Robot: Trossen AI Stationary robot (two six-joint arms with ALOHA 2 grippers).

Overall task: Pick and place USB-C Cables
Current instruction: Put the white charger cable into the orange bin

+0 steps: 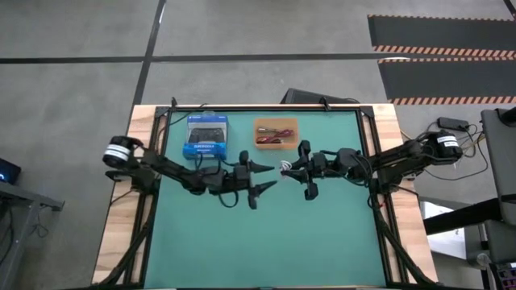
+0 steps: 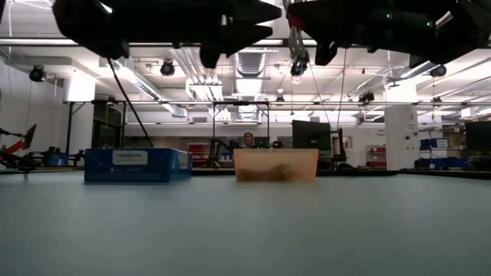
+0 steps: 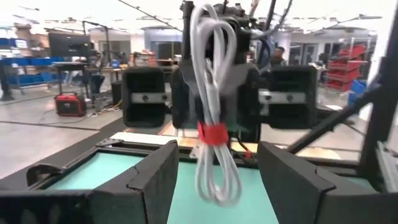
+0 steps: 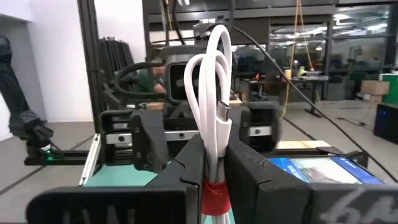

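A white USB-C cable (image 3: 212,118), bundled with a red tie (image 3: 213,134), hangs upright above the green mat's middle, with my right gripper (image 1: 289,167) shut on it. In the right wrist view its loop and plug (image 4: 224,113) rise past my right gripper (image 4: 214,152). My left gripper (image 1: 266,177) faces it from the table's left and stands open. In the left wrist view the bundle's lower loop (image 3: 217,183) shows between that gripper's fingers, and I see no touch. Red and black cables (image 1: 272,137) lie in the tan tray (image 1: 276,123). My right gripper pinches the white bundle between its two fingers, just above the red tie (image 4: 214,163). The fingers come in about level from the table's right and lie across the bundle. The bundle stands upright and clear of the mat, one loop above the fingers and one below.
The tan tray stands at the mat's far middle, and a blue box (image 1: 206,137) sits to its left. Both show low across the table in the low view, the tray (image 2: 276,164) right of the box (image 2: 136,165). Bare green mat (image 1: 266,242) fills the near half.
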